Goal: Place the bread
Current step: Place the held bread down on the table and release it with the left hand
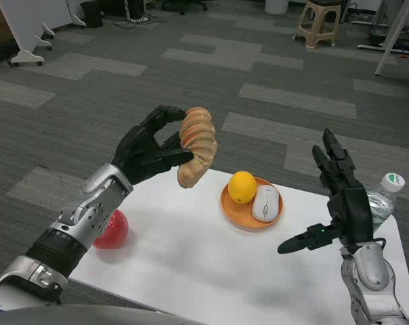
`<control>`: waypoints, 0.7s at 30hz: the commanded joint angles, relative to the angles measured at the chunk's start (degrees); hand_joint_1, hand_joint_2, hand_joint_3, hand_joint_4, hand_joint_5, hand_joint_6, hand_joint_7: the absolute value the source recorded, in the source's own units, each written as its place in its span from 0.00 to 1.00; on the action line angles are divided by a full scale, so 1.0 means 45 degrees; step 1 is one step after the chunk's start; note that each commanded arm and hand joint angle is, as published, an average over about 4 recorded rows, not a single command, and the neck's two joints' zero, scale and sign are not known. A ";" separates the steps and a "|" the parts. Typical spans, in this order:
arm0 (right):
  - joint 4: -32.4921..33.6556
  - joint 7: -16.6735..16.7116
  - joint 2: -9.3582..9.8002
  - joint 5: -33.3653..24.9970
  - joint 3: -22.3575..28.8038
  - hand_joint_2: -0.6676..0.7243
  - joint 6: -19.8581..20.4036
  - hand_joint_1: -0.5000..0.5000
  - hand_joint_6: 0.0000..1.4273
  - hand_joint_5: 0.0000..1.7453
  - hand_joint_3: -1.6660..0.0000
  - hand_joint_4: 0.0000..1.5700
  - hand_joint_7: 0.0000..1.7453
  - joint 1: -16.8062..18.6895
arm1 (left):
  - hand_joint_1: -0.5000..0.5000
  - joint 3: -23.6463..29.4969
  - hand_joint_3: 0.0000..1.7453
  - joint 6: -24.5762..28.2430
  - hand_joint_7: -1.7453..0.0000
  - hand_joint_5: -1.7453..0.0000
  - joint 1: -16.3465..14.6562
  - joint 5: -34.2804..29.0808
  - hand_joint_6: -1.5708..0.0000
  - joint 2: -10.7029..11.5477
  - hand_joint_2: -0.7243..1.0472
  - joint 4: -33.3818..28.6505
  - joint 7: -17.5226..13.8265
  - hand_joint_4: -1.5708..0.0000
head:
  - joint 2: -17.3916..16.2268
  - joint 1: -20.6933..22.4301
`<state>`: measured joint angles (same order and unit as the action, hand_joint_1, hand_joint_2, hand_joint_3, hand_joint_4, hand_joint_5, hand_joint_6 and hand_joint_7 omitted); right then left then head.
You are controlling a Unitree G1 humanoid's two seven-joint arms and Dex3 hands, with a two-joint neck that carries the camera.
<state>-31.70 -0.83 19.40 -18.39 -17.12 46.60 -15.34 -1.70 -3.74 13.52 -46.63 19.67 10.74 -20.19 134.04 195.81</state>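
The robot's left hand (149, 150) is gripping a ridged, golden-brown bread (195, 145) in the air above the white table (211, 264), at about ten o'clock from the orange plate (240, 213). On that plate an orange fruit (242, 187) is lying at nine o'clock and a white computer mouse (266, 203) at three o'clock, just beside each other. The right hand (338, 200) is hovering at the table's three o'clock side, holding nothing with its fingers spread apart, while a clear plastic bottle (384, 200) is standing just behind it and a red apple (112, 229) is sitting at the table's nine o'clock edge, partly behind the left forearm.
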 commanded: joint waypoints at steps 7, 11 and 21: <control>0.0139 0.0047 0.0005 -0.0112 0.0015 0.57 0.0035 0.17 0.00 0.11 1.00 0.00 0.00 -0.0165 | 0.33 0.0318 0.05 -0.0058 0.04 0.00 -0.0289 0.0323 0.92 0.0005 1.00 -0.0512 0.0053 0.45 | 0.0023 -0.0006; 0.0149 0.0047 0.0005 -0.0112 0.0015 0.57 0.0035 0.17 0.00 0.11 1.00 0.00 0.00 -0.0165 | 0.33 0.0318 0.05 -0.0048 0.04 0.00 -0.0289 0.0323 0.92 0.0005 1.00 -0.0512 0.0053 0.45 | 0.0016 0.0000; 0.0149 0.0047 0.0005 -0.0112 0.0015 0.58 0.0035 0.17 0.00 0.11 1.00 0.00 0.00 -0.0165 | 0.33 0.0309 0.05 -0.0048 0.04 0.00 -0.0289 0.0323 0.93 0.0005 1.00 -0.0512 0.0053 0.45 | 0.0006 -0.0001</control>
<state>-31.57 -0.82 19.39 -18.39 -17.12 46.60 -15.37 -0.64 -3.71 12.88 -45.45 19.66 8.81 -20.11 134.07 195.80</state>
